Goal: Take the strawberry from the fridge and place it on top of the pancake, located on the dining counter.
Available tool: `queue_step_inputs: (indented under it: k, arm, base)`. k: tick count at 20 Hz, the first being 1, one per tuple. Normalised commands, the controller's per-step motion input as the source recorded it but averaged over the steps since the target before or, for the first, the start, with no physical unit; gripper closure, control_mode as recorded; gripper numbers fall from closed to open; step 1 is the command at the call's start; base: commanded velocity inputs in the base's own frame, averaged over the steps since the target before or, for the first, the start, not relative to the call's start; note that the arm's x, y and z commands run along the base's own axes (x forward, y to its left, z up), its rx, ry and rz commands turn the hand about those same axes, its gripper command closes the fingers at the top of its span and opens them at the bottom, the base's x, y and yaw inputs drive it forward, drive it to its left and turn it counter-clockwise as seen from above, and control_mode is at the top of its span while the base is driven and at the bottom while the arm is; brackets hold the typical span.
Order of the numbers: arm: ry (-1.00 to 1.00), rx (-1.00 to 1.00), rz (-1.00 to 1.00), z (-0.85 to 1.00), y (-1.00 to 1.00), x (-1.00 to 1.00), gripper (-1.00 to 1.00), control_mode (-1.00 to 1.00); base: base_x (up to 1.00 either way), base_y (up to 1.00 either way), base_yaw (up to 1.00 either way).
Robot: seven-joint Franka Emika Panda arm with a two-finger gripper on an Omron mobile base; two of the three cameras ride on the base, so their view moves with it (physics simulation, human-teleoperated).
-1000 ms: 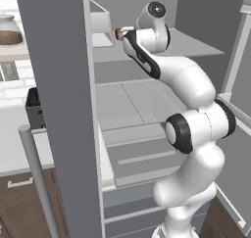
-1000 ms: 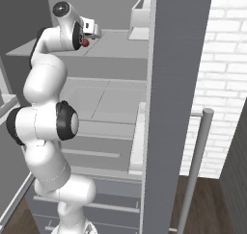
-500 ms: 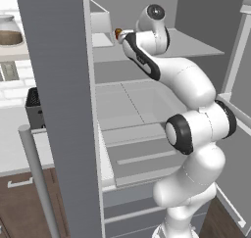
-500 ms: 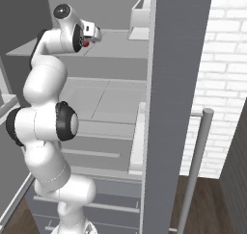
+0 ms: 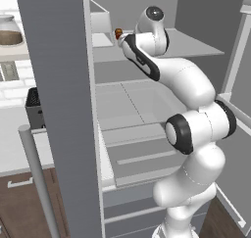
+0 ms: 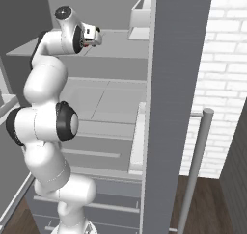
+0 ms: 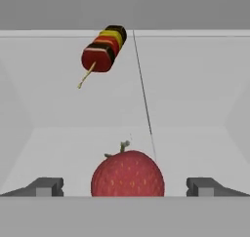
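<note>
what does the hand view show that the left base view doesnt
Hand view alone: the strawberry, red with a small green stem, lies on the grey shelf between the open gripper's two dark fingertips, not yet gripped. Farther back on the same shelf lies a kebab skewer with red, yellow and dark pieces.

Left base view alone: the arm reaching up into the fridge, the open door's long handle, the lower shelves and drawers, and a toaster-like dark box on the wall counter.

Both: the grey fridge interior and its upper shelf.

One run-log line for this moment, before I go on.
phase: reach | gripper: open, straddling strawberry, not closed | strawberry: on fridge shelf | skewer: behind it
</note>
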Motion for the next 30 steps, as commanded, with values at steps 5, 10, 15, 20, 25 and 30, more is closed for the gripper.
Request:
queue_step_inputs:
  k: [5,10,15,20,25,30]
  arm:
    - [0.05,0.00,0.00,-0.11,0.00,0.00,-1.00,-1.00]
    - [-0.01,0.00,0.00,0.00,0.00,0.08,-1.00,-1.00]
    - [0.00,0.00,0.00,0.00,0.00,0.25,-1.00,-1.00]
    - [0.00,0.00,0.00,0.00,0.00,0.27,-1.00,-1.00]
    - [0.00,0.00,0.00,0.00,0.00,0.14,1.00,-1.00]
    - [0.00,0.00,0.00,0.00,0.00,0.03,1.00,-1.00]
  base:
    - [0.00,0.00,0.00]
    - [0.00,0.00,0.00]
    - [0.00,0.00,0.00]
    - [0.00,0.00,0.00]
    - [0.00,0.00,0.00]
    - [0.00,0.00,0.00]
